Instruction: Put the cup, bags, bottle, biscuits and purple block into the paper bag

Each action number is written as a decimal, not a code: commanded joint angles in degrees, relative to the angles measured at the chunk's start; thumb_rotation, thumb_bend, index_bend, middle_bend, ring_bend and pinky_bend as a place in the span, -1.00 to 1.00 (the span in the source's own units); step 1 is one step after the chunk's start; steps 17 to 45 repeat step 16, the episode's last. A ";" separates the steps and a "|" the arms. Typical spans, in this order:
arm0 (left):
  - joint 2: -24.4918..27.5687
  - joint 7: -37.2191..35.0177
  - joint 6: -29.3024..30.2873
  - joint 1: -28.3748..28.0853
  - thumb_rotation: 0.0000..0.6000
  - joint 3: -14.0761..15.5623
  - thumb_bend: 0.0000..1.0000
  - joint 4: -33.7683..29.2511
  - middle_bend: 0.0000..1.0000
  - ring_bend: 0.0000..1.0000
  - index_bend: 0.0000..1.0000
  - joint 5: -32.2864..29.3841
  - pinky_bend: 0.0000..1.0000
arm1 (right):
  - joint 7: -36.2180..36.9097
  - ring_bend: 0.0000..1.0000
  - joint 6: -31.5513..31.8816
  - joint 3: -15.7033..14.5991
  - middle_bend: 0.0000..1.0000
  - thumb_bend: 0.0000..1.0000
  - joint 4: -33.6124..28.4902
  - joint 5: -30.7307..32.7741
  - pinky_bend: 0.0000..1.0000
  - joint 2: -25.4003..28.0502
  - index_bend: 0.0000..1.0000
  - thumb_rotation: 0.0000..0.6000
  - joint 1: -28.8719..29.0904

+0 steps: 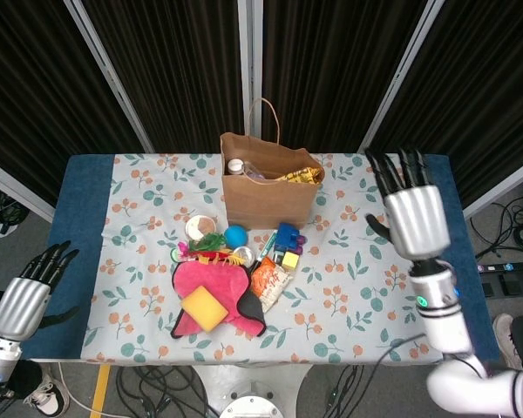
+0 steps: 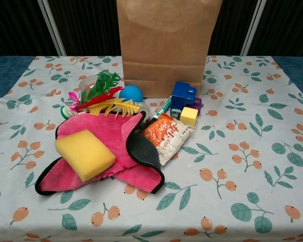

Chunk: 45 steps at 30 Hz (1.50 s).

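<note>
The brown paper bag stands upright at the back middle of the table. A bottle cap and a yellow packet show in its mouth. In front of it lie the cup, an orange snack bag and a small purple block. My right hand hovers open over the table's right side, well clear of the bag and holding nothing. My left hand hangs open off the table's left front corner. Neither hand shows in the chest view.
A pink cloth with a yellow sponge lies at the front. Coloured feathers, a blue ball, a blue block, a yellow cube and a green marker crowd the bag's foot.
</note>
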 commanded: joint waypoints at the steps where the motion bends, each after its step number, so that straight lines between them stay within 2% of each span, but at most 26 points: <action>1: 0.14 0.31 -0.01 0.03 1.00 0.05 -1.00 -0.58 -0.87 -0.88 -0.83 -0.07 -0.62 | 14.74 -1.00 7.23 -17.85 -0.72 -1.00 5.46 -14.01 -1.00 9.99 -0.91 1.00 -17.71; 3: 0.14 0.63 -0.10 0.07 1.00 0.17 -1.00 -0.74 -0.87 -0.88 -0.83 -0.04 -0.62 | 18.64 -1.00 7.58 -20.37 -0.75 -1.00 10.38 -14.44 -1.00 8.70 -0.93 1.00 -20.99; 5: 0.12 1.06 -0.02 0.18 1.00 0.35 -1.00 -1.00 -0.87 -0.87 -0.83 0.14 -0.62 | 21.93 -1.00 8.47 -21.66 -0.77 -1.00 16.23 -14.62 -1.00 6.12 -0.97 1.00 -24.05; 8: 0.29 1.87 0.23 0.33 1.00 0.57 -1.00 -1.54 -0.87 -0.87 -0.83 0.51 -0.62 | 25.24 -1.00 10.15 -21.63 -0.78 -1.00 23.08 -15.26 -1.00 2.39 -0.98 1.00 -26.94; 12: 0.54 2.43 0.38 0.48 1.00 0.68 -1.00 -2.15 -0.87 -0.87 -0.83 0.60 -0.62 | 26.23 -1.00 11.30 -20.16 -0.79 -1.00 28.27 -16.44 -1.00 -0.46 -0.99 1.00 -28.13; 16: 0.42 2.44 0.45 0.69 1.00 0.86 -1.00 -2.18 -0.87 -0.87 -0.83 0.62 -0.62 | 26.88 -1.00 11.12 -18.46 -0.80 -1.00 29.37 -17.15 -1.00 -1.14 -1.00 1.00 -28.00; 45: 0.42 2.44 0.45 0.69 1.00 0.86 -1.00 -2.18 -0.87 -0.87 -0.83 0.62 -0.62 | 26.88 -1.00 11.12 -18.46 -0.80 -1.00 29.37 -17.15 -1.00 -1.14 -1.00 1.00 -28.00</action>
